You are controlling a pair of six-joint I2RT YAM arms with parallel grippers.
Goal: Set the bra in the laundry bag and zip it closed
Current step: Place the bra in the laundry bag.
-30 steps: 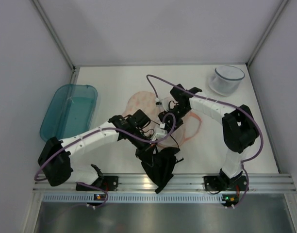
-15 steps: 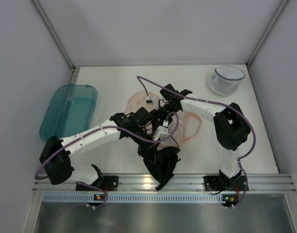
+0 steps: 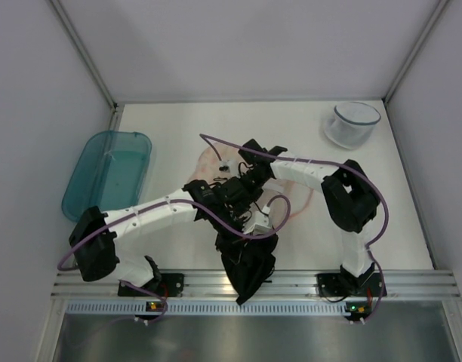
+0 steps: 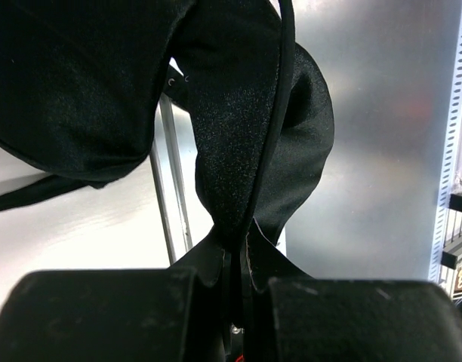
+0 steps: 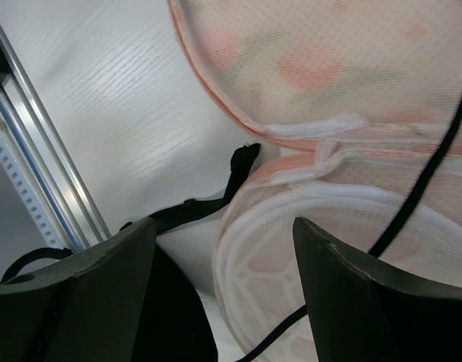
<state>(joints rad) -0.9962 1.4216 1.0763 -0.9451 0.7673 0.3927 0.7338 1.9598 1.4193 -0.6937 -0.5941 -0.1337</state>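
Since a moment ago the right arm has swung left over the laundry bag (image 3: pixel 209 160); the right end effector (image 5: pixel 225 226) hovers spread wide just above its pink zip edge. The left end effector (image 4: pixel 235 260) pinches the black bra (image 4: pixel 238 136), which hangs at the counter's (image 3: pixel 170 128) near edge, beside the bag. A teal bin (image 3: pixel 106 173) and a translucent tub (image 3: pixel 352 124) stand well apart.
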